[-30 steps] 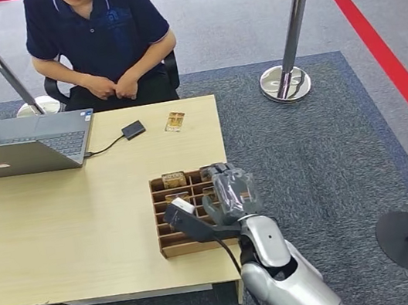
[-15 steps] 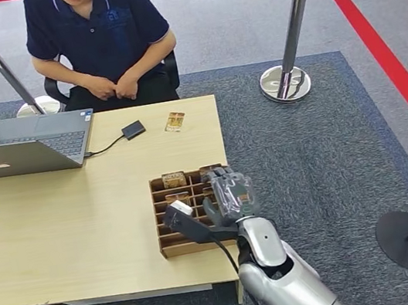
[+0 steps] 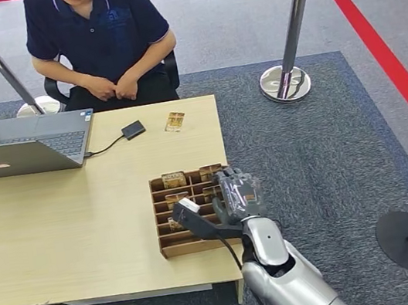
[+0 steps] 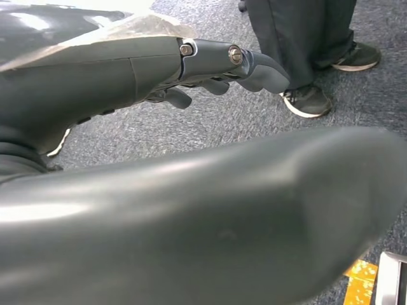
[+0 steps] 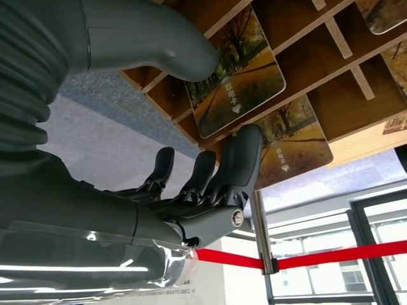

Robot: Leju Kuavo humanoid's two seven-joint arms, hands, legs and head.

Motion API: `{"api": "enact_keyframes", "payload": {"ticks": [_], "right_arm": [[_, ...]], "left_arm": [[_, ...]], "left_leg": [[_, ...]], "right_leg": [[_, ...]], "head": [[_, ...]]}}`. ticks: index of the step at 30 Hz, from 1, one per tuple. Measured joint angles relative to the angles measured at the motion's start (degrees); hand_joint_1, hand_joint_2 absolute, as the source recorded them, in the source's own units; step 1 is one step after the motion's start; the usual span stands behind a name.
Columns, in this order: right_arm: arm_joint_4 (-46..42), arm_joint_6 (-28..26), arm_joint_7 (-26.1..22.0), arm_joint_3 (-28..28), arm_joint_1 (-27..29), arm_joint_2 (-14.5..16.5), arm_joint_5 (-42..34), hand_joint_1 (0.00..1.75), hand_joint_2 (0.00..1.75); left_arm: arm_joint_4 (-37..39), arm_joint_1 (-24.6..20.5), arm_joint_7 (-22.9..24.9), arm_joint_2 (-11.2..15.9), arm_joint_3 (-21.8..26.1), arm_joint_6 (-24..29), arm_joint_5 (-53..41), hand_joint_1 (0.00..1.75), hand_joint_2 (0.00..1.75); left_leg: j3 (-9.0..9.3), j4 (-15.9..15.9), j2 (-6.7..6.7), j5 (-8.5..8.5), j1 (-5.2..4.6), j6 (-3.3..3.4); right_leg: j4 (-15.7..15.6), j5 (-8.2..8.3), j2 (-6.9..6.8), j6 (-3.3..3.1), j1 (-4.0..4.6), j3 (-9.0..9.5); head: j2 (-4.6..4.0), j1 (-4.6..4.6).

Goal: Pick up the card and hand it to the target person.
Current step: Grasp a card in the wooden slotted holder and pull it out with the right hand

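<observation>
Card (glossy, rectangular) between fingers

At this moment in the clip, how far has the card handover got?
Early stage. Done: the right hand has reached the wooden card tray at the table's near edge. In hand: in the right wrist view, its thumb and a finger sit on either side of one card in its slot, not lifted. Left: pull it free and carry it to the seated person.

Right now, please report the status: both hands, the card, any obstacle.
Right hand at the brown wooden slotted tray, thumb and fingers around an autumn-tree printed card, not lifted. Left hand hangs empty over carpet. No obstacle seen.
</observation>
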Motion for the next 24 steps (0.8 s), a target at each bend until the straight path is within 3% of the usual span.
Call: {"api": "enact_keyframes", "payload": {"ticks": [24], "right_arm": [[-1.5, 0.2, -0.9, -0.1, 0.5, 0.0, 0.8, 0.74, 1.75]], "left_arm": [[0.0, 0.0, 0.6, 0.0, 0.0, -0.2, -0.4, 0.00, 0.00]], "left_leg": [[0.01, 0.0, 0.00, 0.01, 0.00, -0.01]], "right_leg": [[0.0, 0.00, 0.00, -0.01, 0.00, 0.00]], "head": [[0.00, 0.01]]}}
